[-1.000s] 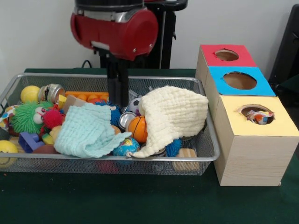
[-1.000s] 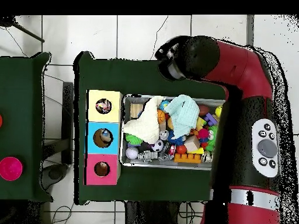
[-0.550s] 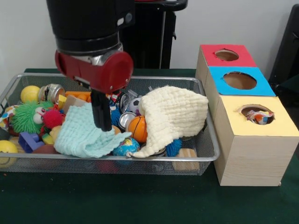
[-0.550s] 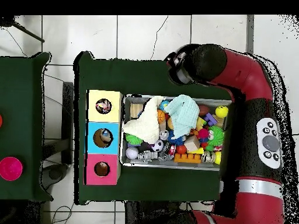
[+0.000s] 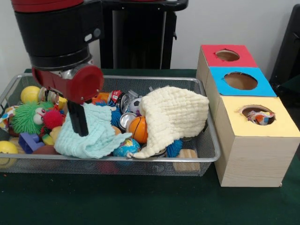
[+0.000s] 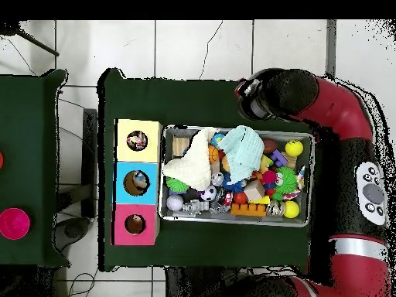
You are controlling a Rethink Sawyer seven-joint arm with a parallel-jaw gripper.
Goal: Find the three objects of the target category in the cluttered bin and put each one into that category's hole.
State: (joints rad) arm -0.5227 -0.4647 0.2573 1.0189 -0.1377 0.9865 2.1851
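While gripper [image 5: 82, 123] hangs short of mint cloth [image 5: 93, 133], just in front of wire bin's [image 5: 206, 154] left half, finger spread unreadable, nothing visibly held, orange basketball [image 5: 138, 128] sits just right of it, cream cloth [image 5: 176, 115] beyond, yellow box [image 5: 255, 150] outside bin.

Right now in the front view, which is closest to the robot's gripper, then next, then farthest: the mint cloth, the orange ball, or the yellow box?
From the gripper:
1. Mint cloth, just behind it and lower.
2. Orange ball, mid-bin, toward the boxes.
3. Yellow box, outside the bin.
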